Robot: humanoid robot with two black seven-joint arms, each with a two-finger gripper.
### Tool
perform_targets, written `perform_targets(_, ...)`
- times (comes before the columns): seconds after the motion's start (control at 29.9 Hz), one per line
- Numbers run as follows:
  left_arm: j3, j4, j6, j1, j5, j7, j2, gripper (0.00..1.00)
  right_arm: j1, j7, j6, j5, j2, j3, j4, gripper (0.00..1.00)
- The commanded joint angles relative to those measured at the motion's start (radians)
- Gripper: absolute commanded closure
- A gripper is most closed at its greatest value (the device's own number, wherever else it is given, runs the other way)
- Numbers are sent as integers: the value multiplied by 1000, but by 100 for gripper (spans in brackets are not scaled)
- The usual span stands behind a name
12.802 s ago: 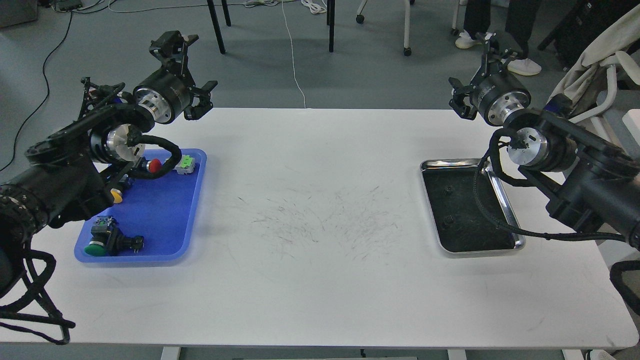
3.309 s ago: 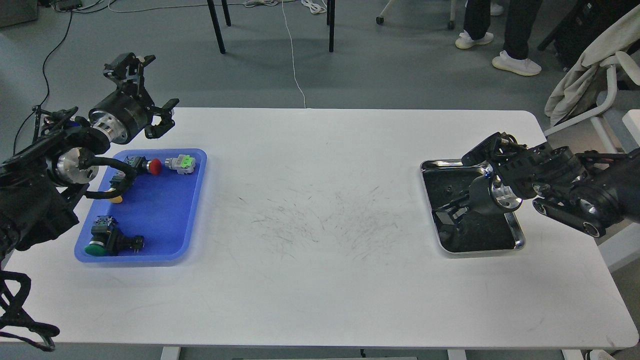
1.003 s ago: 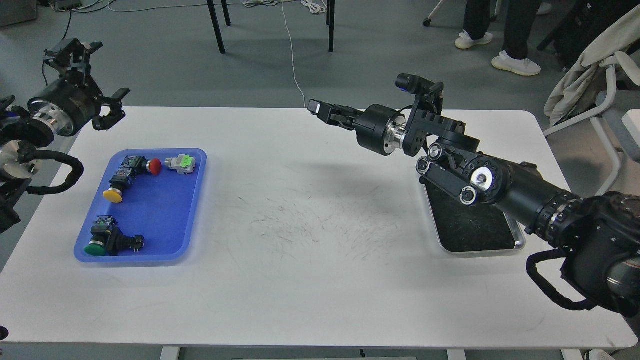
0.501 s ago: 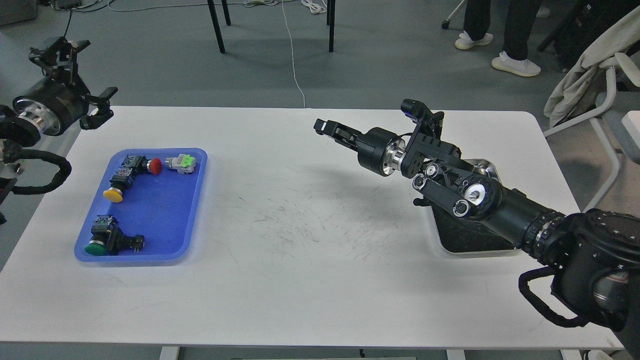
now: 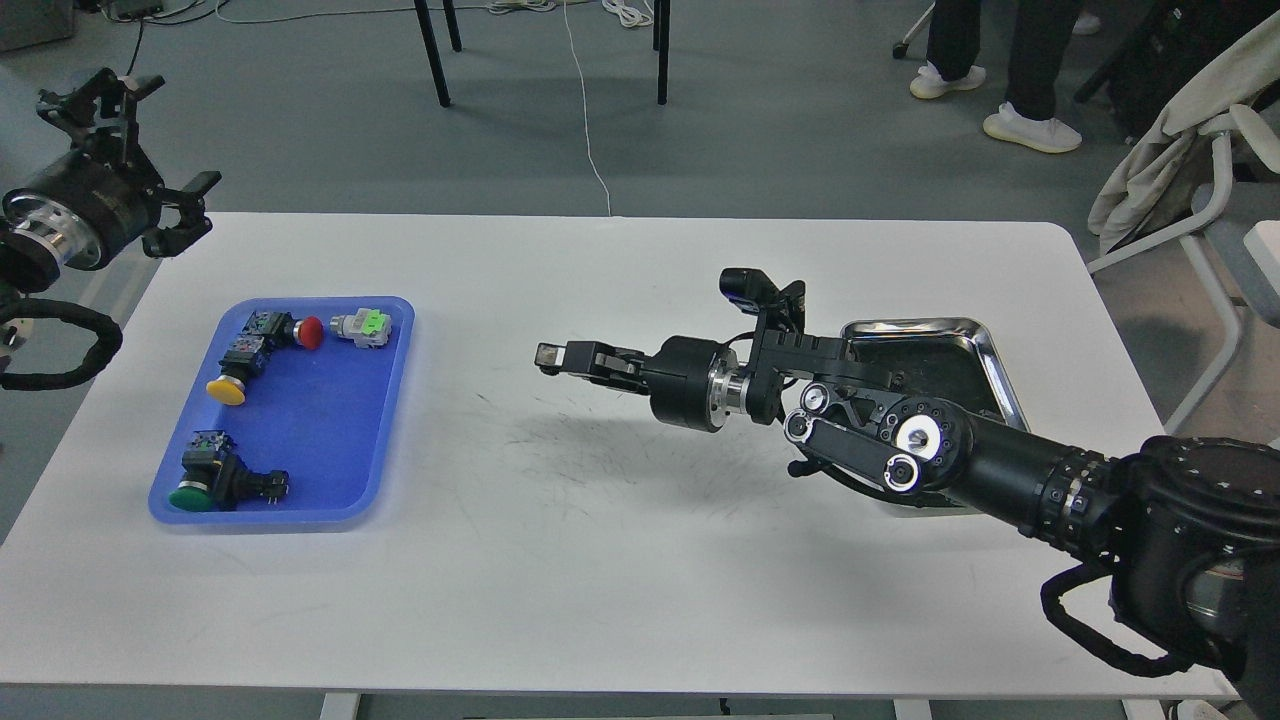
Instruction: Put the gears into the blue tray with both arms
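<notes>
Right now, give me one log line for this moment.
right claw: mid-table, pointing at blue tray, grip unclear | left claw: open, off table | gears: none seen

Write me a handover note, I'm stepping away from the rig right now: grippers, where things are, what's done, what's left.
Right gripper: stretched out over mid-table, pointing toward the blue tray; fingers close together, too small to tell whether a gear is held.
Left gripper: open, empty, raised beyond the table's left corner.
Blue tray: holds push-buttons only; no gear visible in it.
Steel tray: mostly hidden behind the right arm; no gears can be seen there.
Done: no gear delivered.
Left: both gears into the blue tray.
</notes>
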Motion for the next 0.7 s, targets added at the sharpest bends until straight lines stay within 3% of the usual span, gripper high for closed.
perform_targets(0.0,1,-24,2,0,0,0,33,1,-9,7,18,0,0,-13,1,98)
perform_targets(0.67,1,-142,17,14,0,0,167,1,-55,8,99,-10,0,-28,-3,94)
